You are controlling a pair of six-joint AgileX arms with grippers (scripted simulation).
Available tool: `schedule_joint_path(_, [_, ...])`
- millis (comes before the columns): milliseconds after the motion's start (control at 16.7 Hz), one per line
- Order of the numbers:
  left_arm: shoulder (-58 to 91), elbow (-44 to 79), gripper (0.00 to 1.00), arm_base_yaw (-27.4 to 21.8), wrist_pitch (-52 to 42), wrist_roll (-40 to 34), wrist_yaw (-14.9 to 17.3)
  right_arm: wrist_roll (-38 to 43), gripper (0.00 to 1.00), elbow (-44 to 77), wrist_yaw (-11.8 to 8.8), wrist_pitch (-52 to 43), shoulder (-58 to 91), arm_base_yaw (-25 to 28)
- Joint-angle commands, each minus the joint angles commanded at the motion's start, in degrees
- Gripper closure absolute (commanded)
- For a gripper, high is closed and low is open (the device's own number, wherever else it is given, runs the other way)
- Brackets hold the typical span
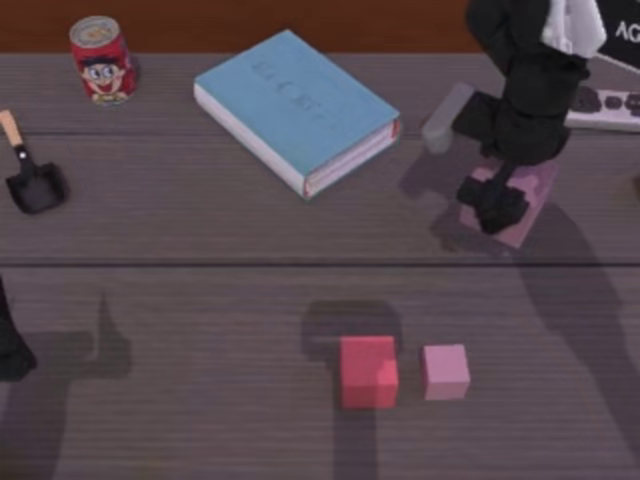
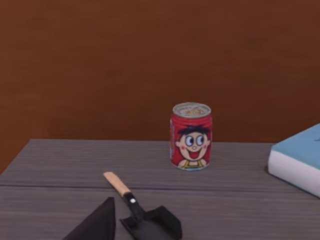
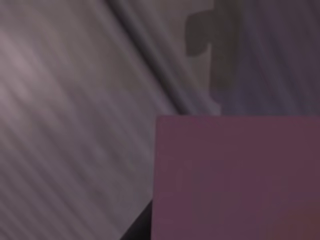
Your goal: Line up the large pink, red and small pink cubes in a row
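The large pink cube point(image 1: 532, 212) sits at the back right, and in the right wrist view the large pink cube point(image 3: 235, 175) fills much of the picture. My right gripper point(image 1: 496, 205) reaches down from above and is shut on it, one dark finger point(image 3: 142, 227) flush against its side. Near the front centre, the red cube point(image 1: 368, 371) and the small pink cube point(image 1: 445, 371) stand side by side with a small gap, the small one on the right. My left gripper point(image 1: 10, 352) is parked at the left edge, open, one finger point(image 2: 97, 225) showing.
A blue book point(image 1: 295, 108) lies at the back centre. A red printed can point(image 1: 102, 59) stands at the back left, and a small black shovel point(image 1: 32, 175) lies near the left edge. A keypad point(image 1: 608, 106) is beside the right arm.
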Motion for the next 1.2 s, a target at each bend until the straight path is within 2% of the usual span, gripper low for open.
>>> schedule_joint_path(180, [0.0, 0.0, 0.0, 0.0, 0.0, 0.0, 0.0, 1.0, 1.0, 4.2, 0.0, -2.3, 1.9, 8.3])
schedule_joint_path(540, [0.0, 0.0, 0.0, 0.0, 0.0, 0.0, 0.0, 3.4, 1.0, 13.7, 0.0, -8.0, 6.2, 29.3])
schedule_joint_path(660, [0.0, 0.0, 0.0, 0.0, 0.0, 0.0, 0.0, 4.0, 1.0, 15.9, 0.0, -9.1, 6.9, 34.0])
schedule_joint_path(780, [0.0, 0.0, 0.0, 0.0, 0.0, 0.0, 0.0, 4.3, 1.0, 17.0, 0.1, -9.7, 7.2, 36.3])
schedule_joint_path(1200, [0.0, 0.0, 0.0, 0.0, 0.0, 0.0, 0.0, 4.4, 1.0, 14.7, 0.0, -7.3, 7.1, 36.4])
